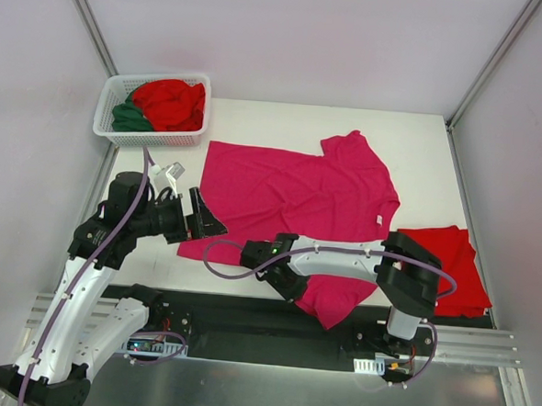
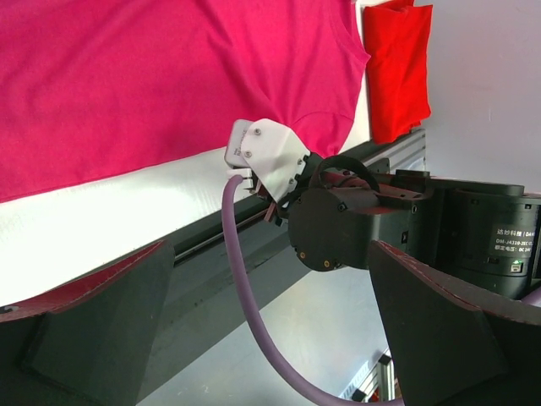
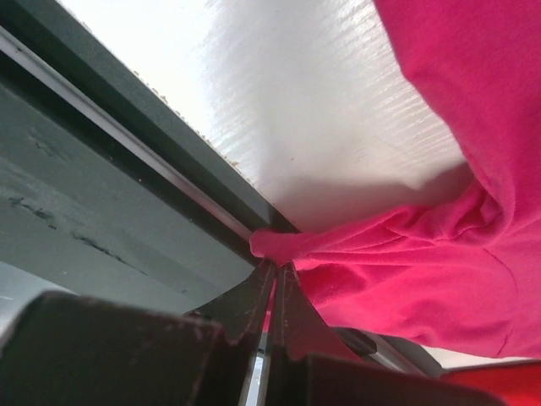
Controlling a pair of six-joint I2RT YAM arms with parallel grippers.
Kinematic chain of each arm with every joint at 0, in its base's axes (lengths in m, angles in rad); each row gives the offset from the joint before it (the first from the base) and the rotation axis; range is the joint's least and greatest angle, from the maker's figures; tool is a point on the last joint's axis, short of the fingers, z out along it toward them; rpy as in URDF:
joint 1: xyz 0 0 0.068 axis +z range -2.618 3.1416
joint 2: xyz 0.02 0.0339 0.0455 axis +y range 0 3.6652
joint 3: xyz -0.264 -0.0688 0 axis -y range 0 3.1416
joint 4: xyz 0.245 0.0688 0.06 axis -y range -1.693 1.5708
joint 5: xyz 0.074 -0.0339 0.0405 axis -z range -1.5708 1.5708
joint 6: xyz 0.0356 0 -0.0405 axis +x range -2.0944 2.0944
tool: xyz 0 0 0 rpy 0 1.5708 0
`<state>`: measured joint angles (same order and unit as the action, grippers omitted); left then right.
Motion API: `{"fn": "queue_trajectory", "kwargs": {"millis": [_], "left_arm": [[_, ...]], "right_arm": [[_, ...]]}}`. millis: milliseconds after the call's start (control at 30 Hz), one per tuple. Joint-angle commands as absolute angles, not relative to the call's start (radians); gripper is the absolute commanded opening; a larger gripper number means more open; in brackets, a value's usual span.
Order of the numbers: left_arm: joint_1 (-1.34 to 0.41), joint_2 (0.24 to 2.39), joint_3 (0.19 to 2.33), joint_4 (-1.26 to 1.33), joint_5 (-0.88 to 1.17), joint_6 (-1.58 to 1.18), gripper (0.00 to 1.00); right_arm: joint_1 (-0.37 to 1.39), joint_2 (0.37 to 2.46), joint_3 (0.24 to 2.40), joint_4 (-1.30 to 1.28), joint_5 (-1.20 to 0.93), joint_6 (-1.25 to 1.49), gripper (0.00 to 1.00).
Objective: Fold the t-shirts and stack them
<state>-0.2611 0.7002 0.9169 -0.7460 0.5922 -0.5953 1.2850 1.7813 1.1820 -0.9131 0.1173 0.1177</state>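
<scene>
Now, magenta t-shirt (image 3: 439,254) edge, pinched in right tool (image 3: 275,272)

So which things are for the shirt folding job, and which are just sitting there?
For the job: pink shirt, pinched by the right gripper; folded red shirt; bunched red shirt and green shirt, both in the basket.
Just sitting there: the basket itself; table.
</scene>
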Motion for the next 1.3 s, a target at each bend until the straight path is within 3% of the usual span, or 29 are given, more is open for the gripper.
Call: {"fn": "queue_trajectory", "kwargs": {"millis": [0, 133, 400, 567, 1267], "left_arm": [[-0.264, 0.701, 0.91, -0.741, 0.589, -0.603, 1.0], [-0.262, 0.71, 0.911, -0.741, 0.589, -0.595, 0.99], [-0.264, 0.719, 0.911, -0.741, 0.589, -0.584, 0.99], [-0.264, 0.713, 0.907, -0.739, 0.589, -0.586, 0.99], [-0.262, 0.716, 0.908, -0.741, 0.591, -0.588, 0.99]], "right_arm": [[1.284, 1.778, 1.229, -0.988, 0.084, 0.121, 0.01], [1.282, 1.764, 1.25, -0.986, 0.083, 0.11, 0.09], [1.284, 1.758, 1.259, -0.965, 0.02, 0.087, 0.11], [1.284, 1.766, 1.253, -0.963, 0.009, 0.086, 0.26], [1.285, 1.792, 1.152, -0.893, 0.034, 0.083, 0.27]]}}
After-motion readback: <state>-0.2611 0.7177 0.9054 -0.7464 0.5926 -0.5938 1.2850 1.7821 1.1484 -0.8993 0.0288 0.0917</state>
